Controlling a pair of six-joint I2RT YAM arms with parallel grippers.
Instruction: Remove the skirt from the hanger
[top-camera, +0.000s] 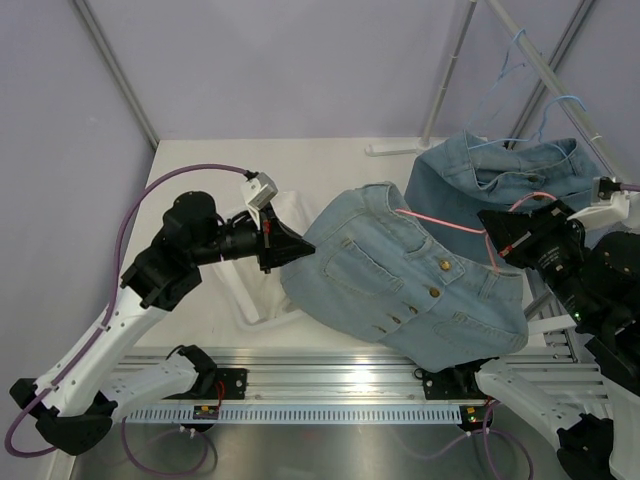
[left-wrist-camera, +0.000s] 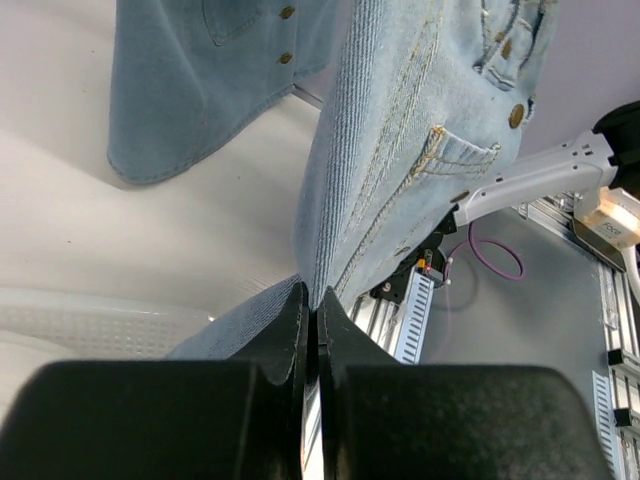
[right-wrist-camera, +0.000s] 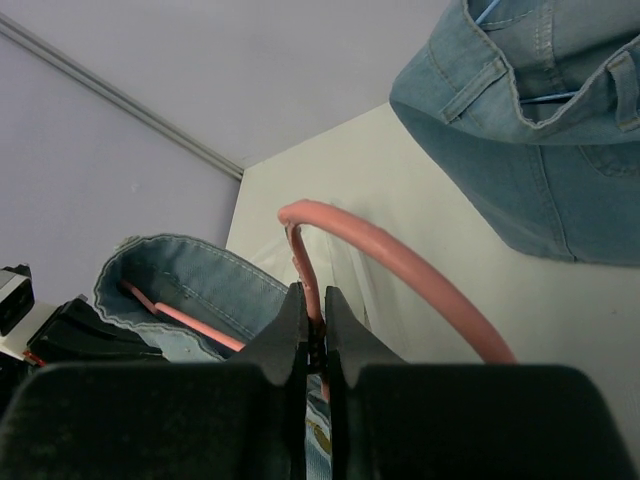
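A light denim skirt (top-camera: 410, 280) with brass buttons hangs mid-table on a pink wire hanger (top-camera: 445, 224). My left gripper (top-camera: 298, 247) is shut on the skirt's left edge; in the left wrist view the fabric (left-wrist-camera: 400, 150) runs down into the closed gripper (left-wrist-camera: 312, 305). My right gripper (top-camera: 492, 230) is shut on the hanger at the skirt's right end. In the right wrist view the gripper (right-wrist-camera: 313, 300) pinches the pink wire just below the hook (right-wrist-camera: 400, 262). The skirt's open waistband (right-wrist-camera: 190, 280) lies to the left, with the hanger's bar inside it.
A second, darker denim garment (top-camera: 500, 175) hangs at the back right on a blue hanger from a slanted rail (top-camera: 550, 80); it also shows in the right wrist view (right-wrist-camera: 530, 140). A white plastic tray (top-camera: 250, 300) sits under the left arm. The metal rail (top-camera: 330, 385) runs along the near edge.
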